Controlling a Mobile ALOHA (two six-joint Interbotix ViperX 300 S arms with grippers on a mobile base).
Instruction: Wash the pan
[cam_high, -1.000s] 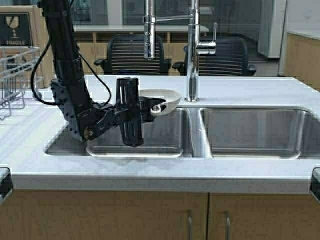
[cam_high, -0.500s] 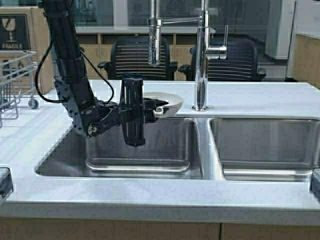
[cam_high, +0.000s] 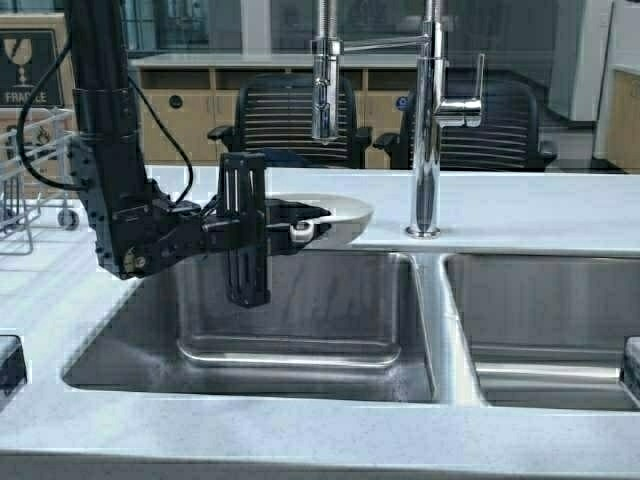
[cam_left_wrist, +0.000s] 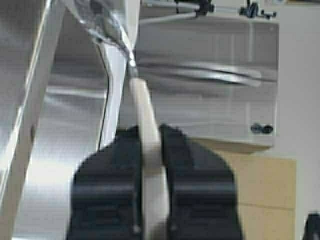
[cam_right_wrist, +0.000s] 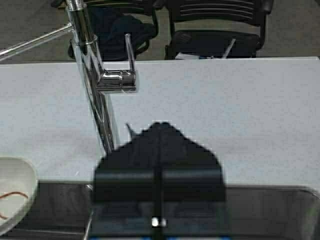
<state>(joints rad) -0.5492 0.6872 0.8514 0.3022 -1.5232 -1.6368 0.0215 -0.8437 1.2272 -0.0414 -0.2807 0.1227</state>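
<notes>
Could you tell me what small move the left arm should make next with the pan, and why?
Probably shift the pan slightly toward the tap's spray head. The left gripper holds its handle over the left basin, just off the spout, with a reddish smear inside.

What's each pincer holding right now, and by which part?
The left pincer grips the pan by its short pale handle, over the left sink basin. The right pincer is shut on nothing.
</notes>
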